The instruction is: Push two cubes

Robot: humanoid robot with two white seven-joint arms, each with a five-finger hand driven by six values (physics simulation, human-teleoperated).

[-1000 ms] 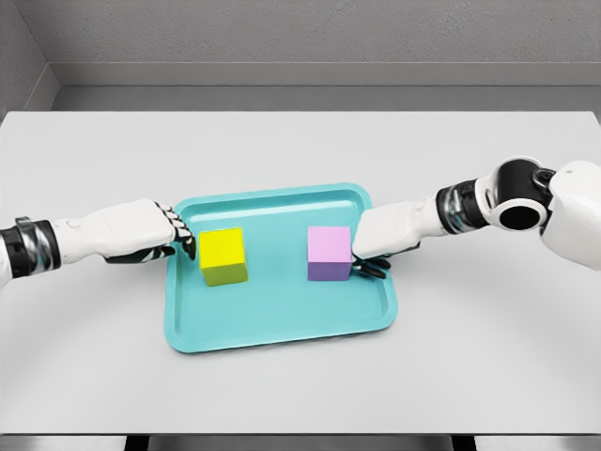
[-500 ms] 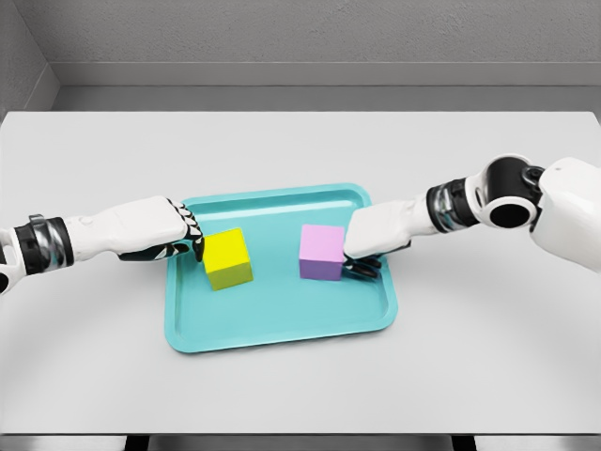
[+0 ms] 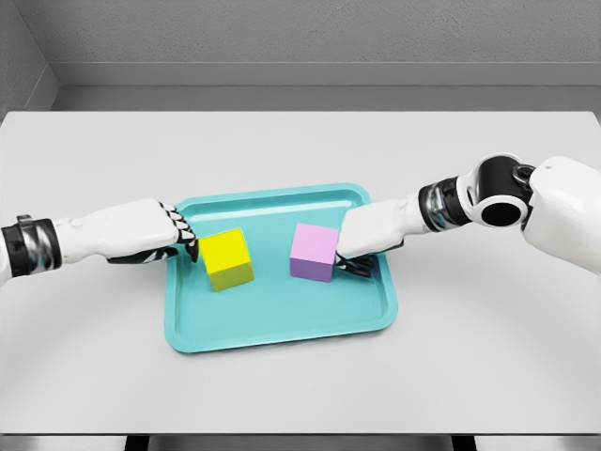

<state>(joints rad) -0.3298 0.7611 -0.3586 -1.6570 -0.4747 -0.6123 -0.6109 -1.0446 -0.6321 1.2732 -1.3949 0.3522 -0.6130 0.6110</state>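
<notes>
A yellow cube [image 3: 226, 258] and a purple cube [image 3: 314, 252] sit a short gap apart on a teal tray [image 3: 282, 319]. My left hand [image 3: 186, 243] is at the tray's left rim, its curled fingertips just left of the yellow cube, holding nothing. My right hand [image 3: 354, 262] presses its curled fingers against the purple cube's right side and grasps nothing. The purple cube is turned slightly.
The tray lies in the middle of a grey table [image 3: 300, 150], with a grey wall behind it. The table's front edge runs along the bottom of the view.
The right hand has pushed the purple cube leftward toward the yellow one. The left hand nudged the yellow cube slightly right, then drew back a little.
</notes>
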